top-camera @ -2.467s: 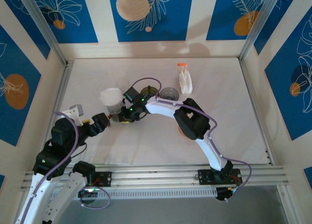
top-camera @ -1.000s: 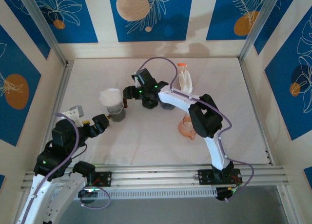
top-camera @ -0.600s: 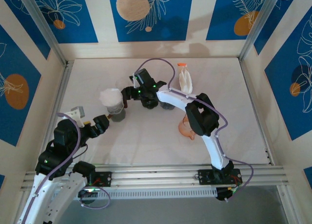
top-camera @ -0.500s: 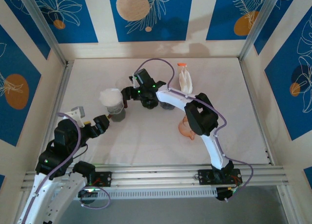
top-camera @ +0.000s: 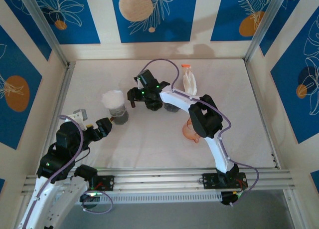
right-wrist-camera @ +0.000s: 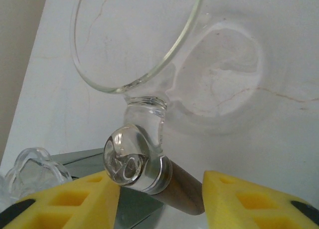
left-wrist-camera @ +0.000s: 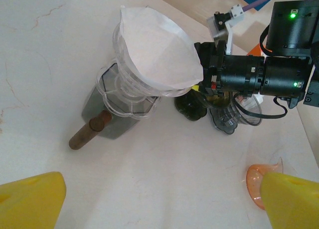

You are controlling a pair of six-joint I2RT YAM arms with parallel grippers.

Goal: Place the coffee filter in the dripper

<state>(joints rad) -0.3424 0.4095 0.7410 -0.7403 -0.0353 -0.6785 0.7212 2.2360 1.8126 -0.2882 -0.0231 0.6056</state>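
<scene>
Swung round to the dripper's [left-wrist-camera: 127, 97] 3 o'clock, the right fingers [top-camera: 130, 97] are narrowing on a handle; the left fingers [top-camera: 104, 126] are gaping wide. The filter [left-wrist-camera: 157, 52] is sitting inside it, task apparently finished.

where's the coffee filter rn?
Top view, left of centre: the coffee filter sits in the clear dripper, just left of the right pincer.

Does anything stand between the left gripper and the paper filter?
Nothing visible blocks it. Only bare table lies between the open left gripper and the paper filter, which sits in the clear dripper. The wooden handle under the dripper points toward that gripper. The right gripper is beside the filter's far side.
</scene>
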